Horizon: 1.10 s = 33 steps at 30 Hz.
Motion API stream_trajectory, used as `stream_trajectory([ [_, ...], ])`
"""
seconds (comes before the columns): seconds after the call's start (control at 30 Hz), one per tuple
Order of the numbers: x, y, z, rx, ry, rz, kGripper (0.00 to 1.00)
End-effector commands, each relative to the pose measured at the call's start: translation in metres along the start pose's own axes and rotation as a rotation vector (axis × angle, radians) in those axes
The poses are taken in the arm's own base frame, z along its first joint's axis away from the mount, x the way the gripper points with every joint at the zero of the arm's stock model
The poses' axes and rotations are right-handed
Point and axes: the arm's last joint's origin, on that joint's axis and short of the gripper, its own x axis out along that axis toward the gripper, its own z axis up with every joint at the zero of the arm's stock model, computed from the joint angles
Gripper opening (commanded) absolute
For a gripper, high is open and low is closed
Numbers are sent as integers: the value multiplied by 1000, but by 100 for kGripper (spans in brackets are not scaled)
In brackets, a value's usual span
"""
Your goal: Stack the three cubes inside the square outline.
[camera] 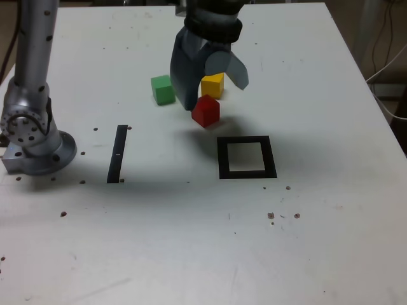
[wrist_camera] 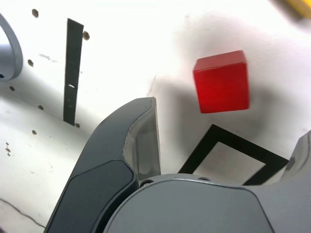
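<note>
The red cube (camera: 205, 110) (wrist_camera: 222, 81) sits on the white table just behind the square outline (camera: 222, 157) (wrist_camera: 236, 144), outside it. My gripper (camera: 215, 95) (wrist_camera: 228, 121) hangs open over the red cube, its grey fingers (camera: 186, 79) (wrist_camera: 142, 141) spread wide and touching nothing. The yellow cube (camera: 213, 84) stands right behind the red one, partly hidden by the gripper, and shows only as a blurred corner (wrist_camera: 297, 8) in the wrist view. At the exterior view's left of the gripper stands the green cube (camera: 163, 89). The outline's white centre holds nothing.
A narrow black strip (camera: 117, 154) (wrist_camera: 73, 73) lies on the table at the exterior view's left of the outline. The arm's silver base (camera: 32, 136) stands at the table's left edge. Small dark specks dot the tabletop (camera: 191, 254).
</note>
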Motion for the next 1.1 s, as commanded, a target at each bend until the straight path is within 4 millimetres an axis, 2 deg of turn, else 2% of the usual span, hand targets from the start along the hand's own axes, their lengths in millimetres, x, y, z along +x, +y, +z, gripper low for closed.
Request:
stream_trajectory([
  [0.0,8,0,4,-4,14,-1,97],
  [0.17,24,-1,11,5,18,-2,97],
  [0.2,33,-1,14,10,18,-5,97],
  [0.37,52,3,19,15,16,-16,96],
  [0.57,58,8,23,13,2,-23,89],
  [0.7,58,9,25,14,-8,-27,75],
  [0.87,54,9,27,19,-34,-25,47],
  [0.93,51,8,28,25,-49,-22,39],
  [1.07,49,8,29,38,-70,-20,33],
])
